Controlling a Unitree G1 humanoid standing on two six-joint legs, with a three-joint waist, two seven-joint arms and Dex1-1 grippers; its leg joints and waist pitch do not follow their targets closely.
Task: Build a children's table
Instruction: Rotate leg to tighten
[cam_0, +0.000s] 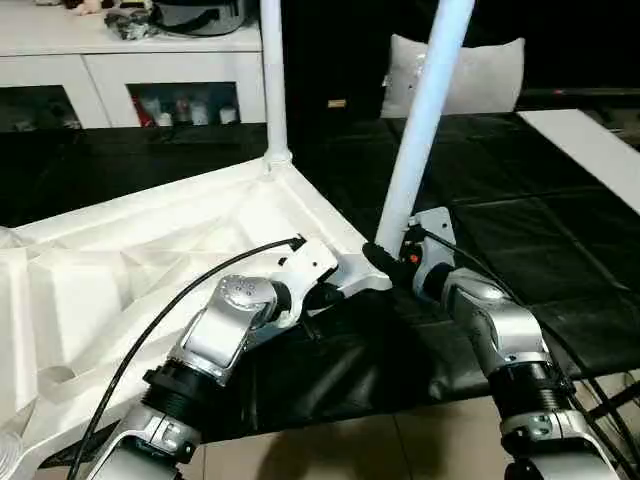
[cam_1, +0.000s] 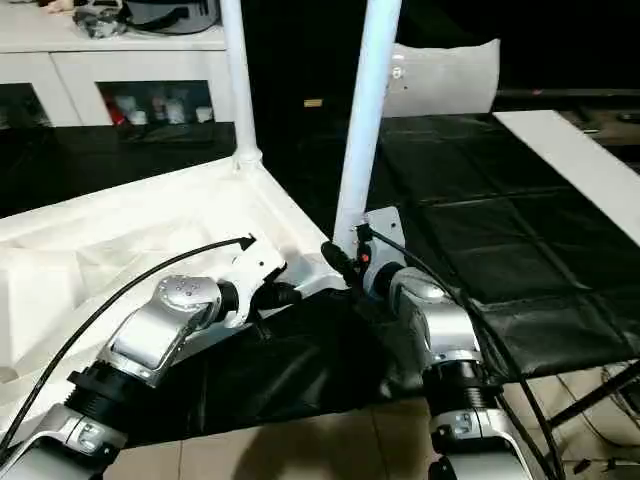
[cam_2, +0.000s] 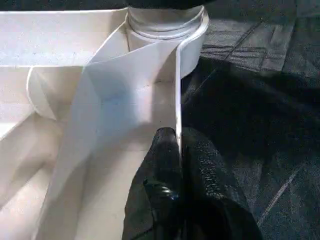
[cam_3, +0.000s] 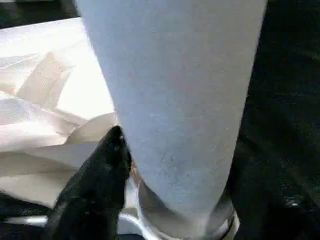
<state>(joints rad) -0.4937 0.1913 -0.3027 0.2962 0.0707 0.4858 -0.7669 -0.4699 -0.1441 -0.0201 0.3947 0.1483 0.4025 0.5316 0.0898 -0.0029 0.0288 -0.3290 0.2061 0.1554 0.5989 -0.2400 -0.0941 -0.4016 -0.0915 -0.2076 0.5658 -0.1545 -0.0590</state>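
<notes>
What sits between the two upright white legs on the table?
Just the rim of the white plastic tabletop, linking the far leg to the near leg; nothing else, seen in the left eye view.

Both head views look forward and down over the forearms at the near corner socket (cam_0: 375, 265). Each wrist camera sits close against that socket, sharing it.

The white plastic rectangular tabletop (cam_0: 150, 260) lies upside down, its ribbed underside facing up. Two long white tubular legs, one (cam_0: 272, 80) far, one (cam_0: 425, 110) near and tilted, stand in its corner sockets.
</notes>
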